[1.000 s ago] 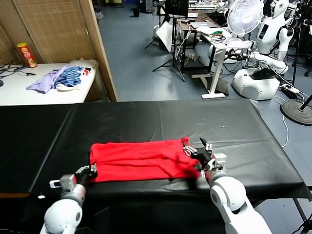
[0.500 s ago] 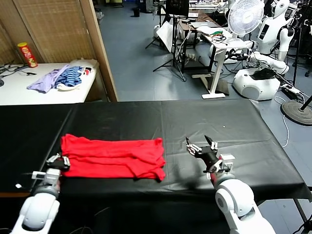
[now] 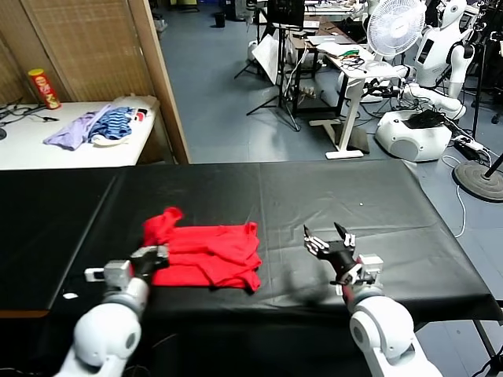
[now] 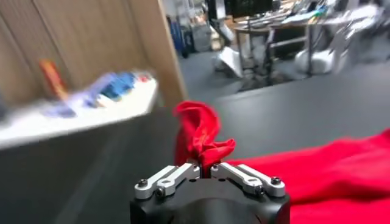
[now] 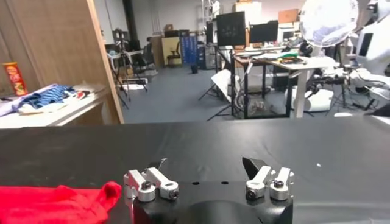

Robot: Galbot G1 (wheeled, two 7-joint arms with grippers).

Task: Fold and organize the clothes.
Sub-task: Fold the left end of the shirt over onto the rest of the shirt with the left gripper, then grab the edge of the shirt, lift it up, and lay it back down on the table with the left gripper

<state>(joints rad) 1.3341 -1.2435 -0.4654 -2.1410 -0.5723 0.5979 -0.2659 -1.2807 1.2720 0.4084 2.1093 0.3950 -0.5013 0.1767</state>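
Note:
The red T-shirt (image 3: 208,253) lies bunched on the black table (image 3: 330,196), left of the middle, with one corner raised into a small peak (image 3: 167,217). My left gripper (image 3: 155,257) is at the shirt's near left edge, shut on a fold of red cloth (image 4: 201,143) that stands up between its fingers. My right gripper (image 3: 330,238) hovers over bare tabletop to the right of the shirt, open and holding nothing. In the right wrist view its fingers (image 5: 153,180) stand wide apart, and the shirt's end (image 5: 58,203) shows off to one side.
A white side table (image 3: 47,149) at the back left carries a heap of lilac and blue-striped garments (image 3: 94,127) and a red can (image 3: 43,88). A wooden partition (image 3: 161,78) stands behind the black table. Desks, a fan (image 3: 393,27) and another robot (image 3: 440,55) are farther back.
My left gripper has swung from the left back toward the middle with the shirt's edge, bunching the cloth and raising a peak. The right gripper let go earlier and stays open, nearly still.

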